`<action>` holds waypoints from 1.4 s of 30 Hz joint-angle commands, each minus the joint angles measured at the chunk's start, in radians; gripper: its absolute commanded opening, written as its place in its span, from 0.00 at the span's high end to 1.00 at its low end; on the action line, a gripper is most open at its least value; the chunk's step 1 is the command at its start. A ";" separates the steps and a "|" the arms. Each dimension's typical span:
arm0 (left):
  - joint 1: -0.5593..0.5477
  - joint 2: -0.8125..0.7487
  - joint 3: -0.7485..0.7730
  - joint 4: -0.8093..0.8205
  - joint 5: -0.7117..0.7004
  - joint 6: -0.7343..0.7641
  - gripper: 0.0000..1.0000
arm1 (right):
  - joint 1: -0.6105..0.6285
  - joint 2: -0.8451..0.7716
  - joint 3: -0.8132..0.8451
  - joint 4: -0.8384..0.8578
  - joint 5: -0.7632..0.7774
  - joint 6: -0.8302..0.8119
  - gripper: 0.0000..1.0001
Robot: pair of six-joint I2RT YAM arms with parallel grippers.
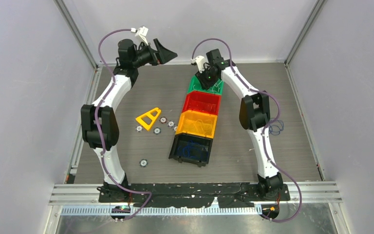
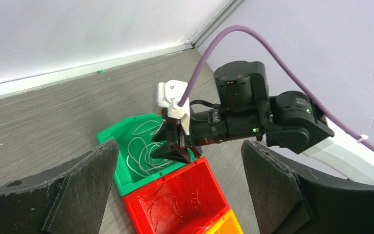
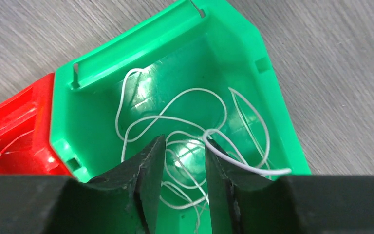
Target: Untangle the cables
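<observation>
Several thin white cables (image 3: 175, 117) lie looped in the green bin (image 3: 126, 48). My right gripper (image 3: 185, 141) hovers just above them with its jaws a little apart. One white strand (image 3: 243, 165) is draped over the outside of its right finger and is not clamped. In the top view the right gripper (image 1: 208, 80) is over the green bin (image 1: 191, 87). A small blue cable tangle (image 1: 274, 127) lies on the table beside the right arm. My left gripper (image 1: 168, 51) is raised at the back left, wide open and empty. Its own view (image 2: 179, 144) looks down on the right gripper (image 2: 175, 148).
Four bins stand in a row: green, red (image 1: 202, 102) with thin red strands, orange (image 1: 196, 123), and a dark one (image 1: 191, 148) with blue strands. A yellow triangle (image 1: 148, 118) and several small round discs (image 1: 143, 163) lie to the left of the bins.
</observation>
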 commanded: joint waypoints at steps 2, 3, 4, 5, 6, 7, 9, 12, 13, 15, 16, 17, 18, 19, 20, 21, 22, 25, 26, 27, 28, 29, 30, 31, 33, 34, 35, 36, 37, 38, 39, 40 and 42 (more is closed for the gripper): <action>0.004 -0.010 0.045 0.058 0.019 -0.008 0.00 | 0.003 -0.172 -0.017 0.041 -0.010 -0.038 0.53; 0.004 -0.008 0.049 0.058 0.018 -0.008 0.00 | -0.002 -0.189 -0.018 0.047 -0.011 -0.034 0.49; 0.003 -0.005 0.054 0.058 0.018 -0.008 0.00 | -0.006 -0.196 -0.016 0.050 -0.019 -0.024 0.47; 0.002 -0.004 0.058 0.055 0.018 -0.007 0.00 | -0.009 -0.212 -0.015 0.053 -0.026 -0.017 0.45; 0.001 -0.002 0.065 0.048 0.019 -0.004 0.00 | -0.013 -0.221 -0.014 0.052 -0.039 -0.005 0.44; 0.000 -0.001 0.070 0.037 0.019 0.004 0.01 | -0.015 -0.240 -0.014 0.049 -0.049 0.000 0.42; -0.002 -0.003 0.080 0.008 0.018 0.025 0.00 | -0.024 -0.277 -0.022 0.031 -0.080 0.012 0.38; -0.007 -0.014 0.104 -0.073 0.018 0.094 0.00 | -0.060 -0.347 -0.051 -0.011 -0.157 0.039 0.25; -0.010 -0.019 0.121 -0.127 0.018 0.139 0.00 | -0.074 -0.391 -0.070 -0.042 -0.171 0.043 0.18; -0.021 -0.030 0.169 -0.268 -0.004 0.255 0.00 | -0.126 -0.450 -0.088 -0.123 -0.207 0.042 0.06; -0.025 -0.037 0.193 -0.339 -0.014 0.318 0.00 | -0.169 -0.487 -0.091 -0.205 -0.213 0.021 0.00; -0.030 -0.044 0.212 -0.402 -0.027 0.379 0.00 | -0.191 -0.502 -0.099 -0.250 -0.209 0.007 0.02; -0.035 -0.054 0.225 -0.460 -0.041 0.439 0.00 | -0.241 -0.533 -0.106 -0.348 -0.192 -0.030 0.04; -0.040 -0.064 0.229 -0.504 -0.054 0.486 0.00 | -0.266 -0.551 -0.135 -0.391 -0.183 -0.053 0.05; -0.043 -0.074 0.228 -0.541 -0.061 0.531 0.01 | -0.321 -0.589 -0.157 -0.469 -0.156 -0.094 0.05; -0.044 -0.087 0.220 -0.566 -0.066 0.562 0.00 | -0.355 -0.608 -0.219 -0.497 -0.138 -0.124 0.05; -0.044 -0.101 0.205 -0.583 -0.067 0.581 0.00 | -0.410 -0.649 -0.267 -0.544 -0.093 -0.137 0.04; -0.043 -0.149 0.137 -0.581 -0.056 0.623 0.00 | -0.501 -0.723 -0.468 -0.586 0.020 -0.176 0.01; -0.044 -0.166 0.111 -0.571 -0.048 0.630 0.01 | -0.536 -0.753 -0.511 -0.584 0.066 -0.179 0.03; -0.044 -0.179 0.090 -0.562 -0.039 0.634 0.00 | -0.565 -0.765 -0.585 -0.579 0.091 -0.185 0.04; -0.043 -0.189 0.075 -0.560 -0.028 0.633 0.00 | -0.577 -0.781 -0.622 -0.554 0.101 -0.185 0.08; -0.044 -0.199 0.053 -0.557 -0.014 0.633 0.00 | -0.593 -0.787 -0.681 -0.539 0.117 -0.183 0.09; -0.043 -0.211 0.034 -0.554 -0.003 0.638 0.01 | -0.598 -0.793 -0.709 -0.503 0.124 -0.185 0.11; -0.043 -0.229 0.013 -0.551 0.004 0.641 0.01 | -0.604 -0.794 -0.761 -0.480 0.135 -0.193 0.13; -0.043 -0.273 -0.040 -0.538 0.001 0.680 0.00 | -0.610 -0.792 -0.829 -0.398 0.147 -0.216 0.15; -0.043 -0.299 -0.070 -0.526 -0.005 0.691 0.01 | -0.611 -0.785 -0.847 -0.340 0.153 -0.225 0.17; -0.043 -0.333 -0.098 -0.521 -0.007 0.704 0.00 | -0.613 -0.773 -0.873 -0.313 0.170 -0.247 0.18; -0.043 -0.358 -0.119 -0.520 -0.008 0.715 0.00 | -0.615 -0.764 -0.883 -0.262 0.179 -0.257 0.21; -0.044 -0.378 -0.138 -0.523 -0.005 0.723 0.01 | -0.618 -0.744 -0.893 -0.239 0.202 -0.276 0.25; -0.043 -0.392 -0.152 -0.534 0.001 0.731 0.00 | -0.620 -0.733 -0.896 -0.198 0.214 -0.283 0.28; -0.043 -0.404 -0.158 -0.553 0.008 0.734 0.00 | -0.620 -0.708 -0.895 -0.183 0.256 -0.297 0.32; -0.044 -0.411 -0.161 -0.574 0.013 0.734 0.00 | -0.621 -0.697 -0.891 -0.154 0.271 -0.303 0.33; -0.043 -0.429 -0.169 -0.609 0.018 0.742 0.00 | -0.622 -0.670 -0.894 -0.102 0.294 -0.320 0.36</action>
